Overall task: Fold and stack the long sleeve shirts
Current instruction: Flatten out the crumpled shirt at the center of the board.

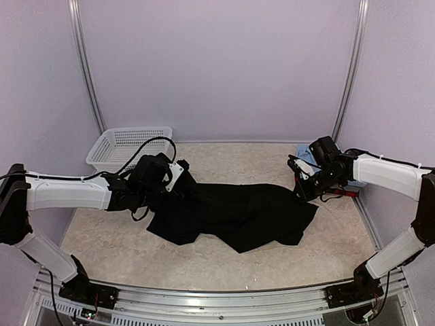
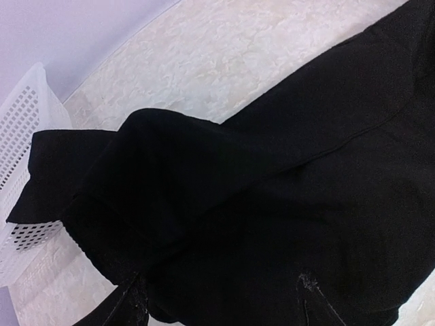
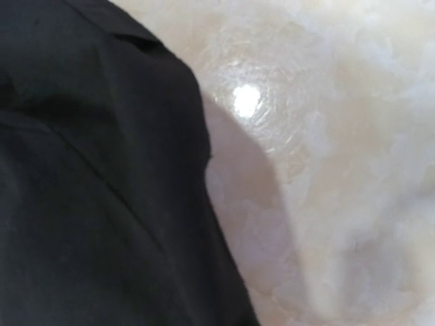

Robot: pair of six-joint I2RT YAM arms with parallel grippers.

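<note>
Black shirt lies in a loose heap mid table, wide from L to R, not flat and not folded yet. A neat stack shows at the back R, so I think the job is well along: this shirt needs spreading & folding, then stacking too. L pincer sits over the shirt's L end, fingers spread apart w/ cloth under them, nothing pinched. R pincer is at the shirt's R end, pressed together. Can't tell if it nips any cloth, bc its own cam shows only black cloth & bare table up close. Blue shirt peeks out behind the R arm, folded on the stack. A bit of red shows under that arm, maybe the 3rd shirt, too small to tell. White basket stands at the back L, just beside the L pincer, so a wide swing there could bump it.
</note>
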